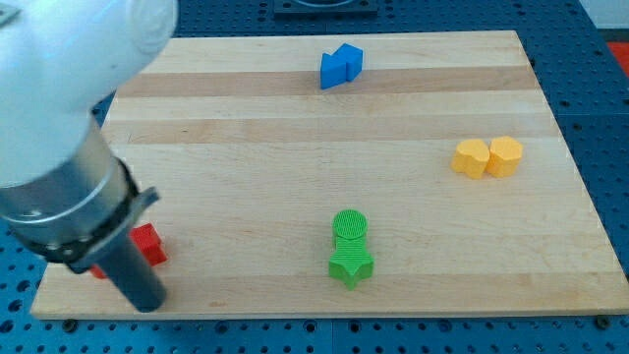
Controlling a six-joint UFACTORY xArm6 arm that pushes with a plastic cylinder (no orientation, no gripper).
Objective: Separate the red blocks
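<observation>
In the camera view, the red blocks (147, 244) sit at the wooden board (324, 108)'s lower left corner, mostly hidden behind the arm (69, 167); one red piece shows clearly, and a sliver of another peeks out at the view's left. My tip (147, 303) appears to rest just below them, grasping nothing, since it is a bare rod. To split them well, I judge the tip should enter the seam between the two reds and push one sideways, slowly, keeping it on the board.
</observation>
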